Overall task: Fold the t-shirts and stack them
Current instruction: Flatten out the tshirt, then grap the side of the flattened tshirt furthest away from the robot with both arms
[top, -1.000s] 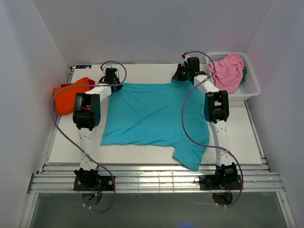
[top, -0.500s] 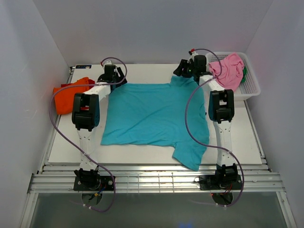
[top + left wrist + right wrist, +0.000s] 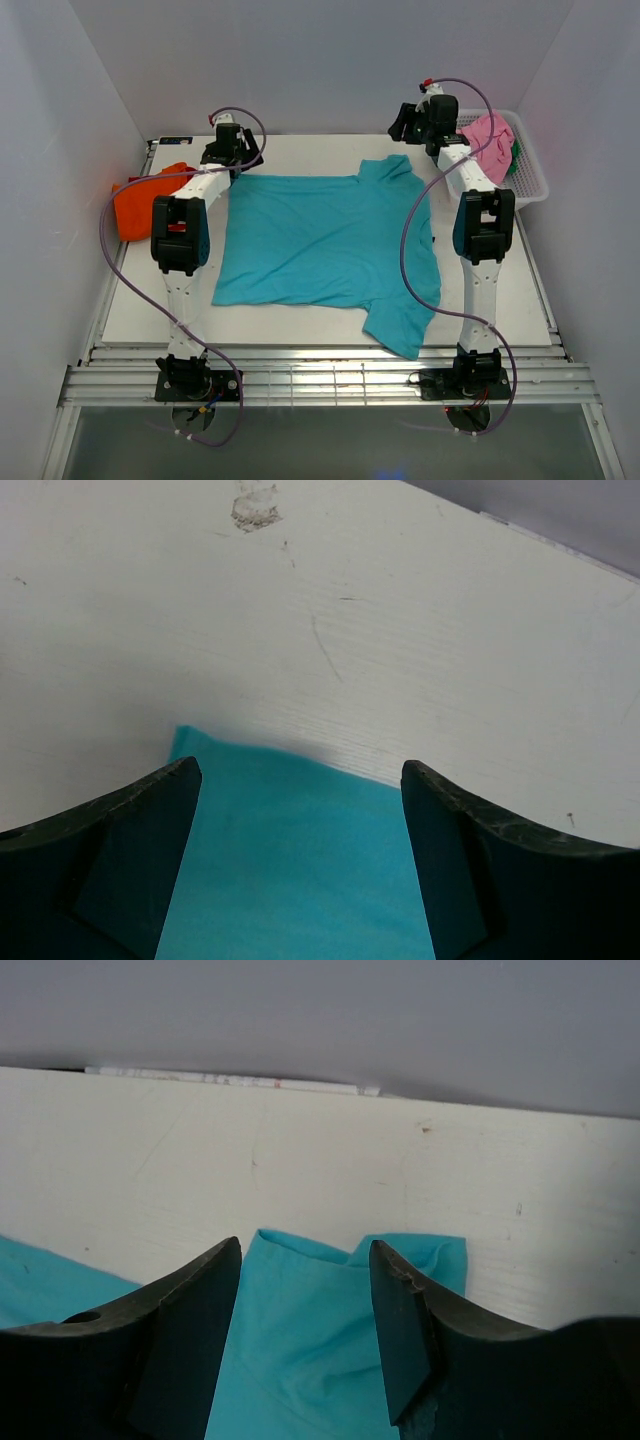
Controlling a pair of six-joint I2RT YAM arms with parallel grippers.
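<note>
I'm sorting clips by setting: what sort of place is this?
Likely a robotics lab cell, not a home: a white table enclosed by plain white walls, a left arm and right arm bolted to a metal rail, and a teal t-shirt spread flat.

Shows right gripper (image 3: 305, 1250) with 2 dark fingers (image 3: 185, 1340) spread apart, holding nothing. Frames rumpled sleeve (image 3: 415, 1265) of teal shirt (image 3: 300, 1360) between them, lying on white table (image 3: 300, 1150). Ends at grey wall (image 3: 320, 1020) beyond table's far edge.
</note>
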